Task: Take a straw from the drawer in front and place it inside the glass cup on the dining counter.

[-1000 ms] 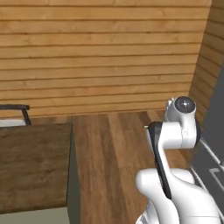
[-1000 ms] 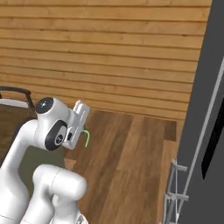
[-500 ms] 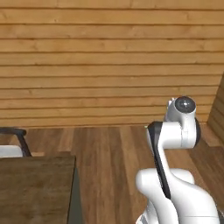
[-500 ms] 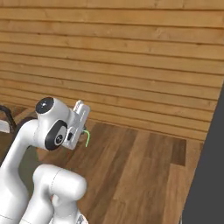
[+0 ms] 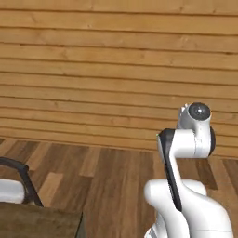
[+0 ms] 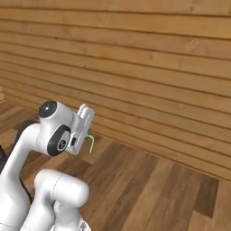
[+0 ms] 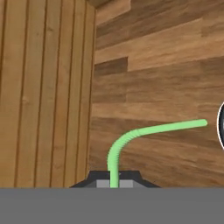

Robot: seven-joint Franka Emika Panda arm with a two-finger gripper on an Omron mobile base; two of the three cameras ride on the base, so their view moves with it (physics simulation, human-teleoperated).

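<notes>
A green bendy straw stands up from between my fingertips in the hand view and bends off to the right. My gripper is shut on its lower end. From the right base view, the straw shows as a small green hook beside the gripper, held up in front of the arm and above the wood floor. A corner of the dark brown dining counter lies at the lower left of the left base view. The drawer and the glass cup are out of view.
A wall of horizontal wood planks runs across ahead, with brown plank floor below it. A black-framed chair with a white seat stands by the counter corner at the far left.
The whole picture has shifted, so the base has turned: the counter has slid toward the lower left and the dark unit at the right has left the view. The straw stays gripped.
</notes>
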